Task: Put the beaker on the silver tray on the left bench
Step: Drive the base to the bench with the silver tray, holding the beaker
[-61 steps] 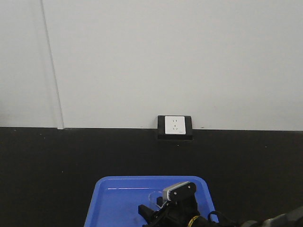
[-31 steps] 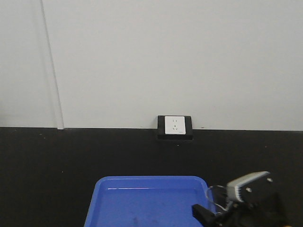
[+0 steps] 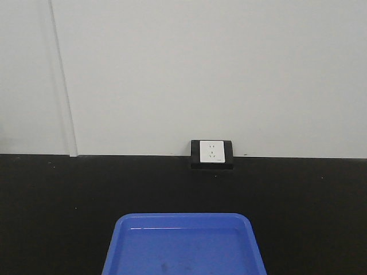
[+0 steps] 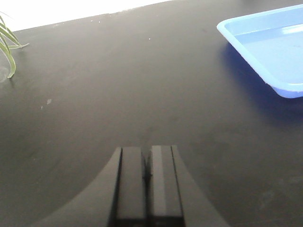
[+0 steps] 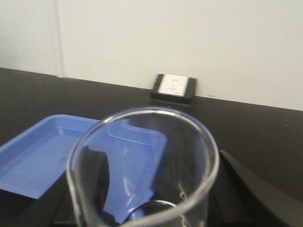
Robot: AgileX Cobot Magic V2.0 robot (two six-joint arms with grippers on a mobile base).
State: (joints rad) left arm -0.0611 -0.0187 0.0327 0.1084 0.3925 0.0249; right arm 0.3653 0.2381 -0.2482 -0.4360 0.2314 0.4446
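Observation:
The beaker (image 5: 142, 165), small and of clear glass, fills the right wrist view, tilted with its open mouth toward the camera. My right gripper (image 5: 158, 198) is shut on the beaker, with a dark finger (image 5: 94, 177) showing through the glass on the left and the other on the right. It holds the beaker above the black bench (image 5: 255, 132), to the right of a blue tray. My left gripper (image 4: 147, 165) is shut and empty, low over bare black bench top (image 4: 118, 85). The silver tray is out of view. Neither gripper shows in the front view.
A bright blue plastic tray (image 3: 183, 246) lies on the black bench; it also shows in the left wrist view (image 4: 265, 52) and the right wrist view (image 5: 42, 161). A wall outlet (image 3: 212, 153) sits at the bench's back edge. Green plant leaves (image 4: 7, 42) hang at far left.
My right gripper with the beaker was over the blue tray, moved right off it, and has now left the front view. The blue tray has not moved.

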